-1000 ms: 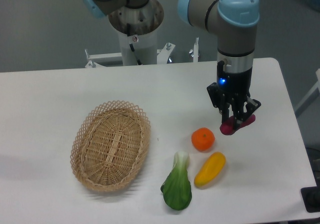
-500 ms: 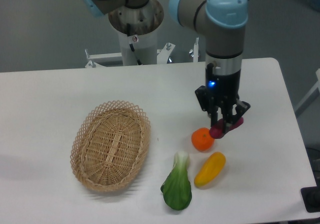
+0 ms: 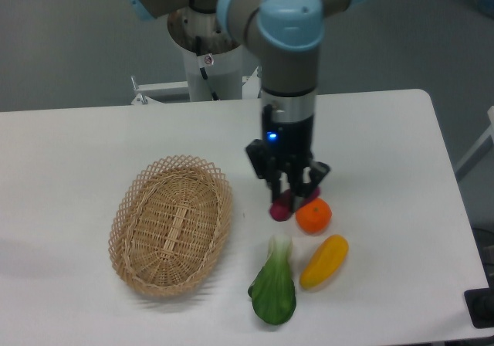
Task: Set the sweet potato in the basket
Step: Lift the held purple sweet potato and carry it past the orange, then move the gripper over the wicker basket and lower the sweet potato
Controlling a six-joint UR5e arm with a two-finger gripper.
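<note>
hand (image 3: pixel 289 199) clamped on the sweet potato (image 3: pixel 282 206), lifted off the table (image 3: pixel 77 145) | orange (image 3: pixel 313 215) just right of it | basket (image 3: pixel 171 225) to the left, apart | bok choy (image 3: pixel 273 283) and yellow pepper (image 3: pixel 324 260) below

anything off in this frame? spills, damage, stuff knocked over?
Nothing stands out. The gripper holds the sweet potato above the table, just left of the orange. The basket sits upright and empty; the bok choy and yellow pepper lie intact on the table.
</note>
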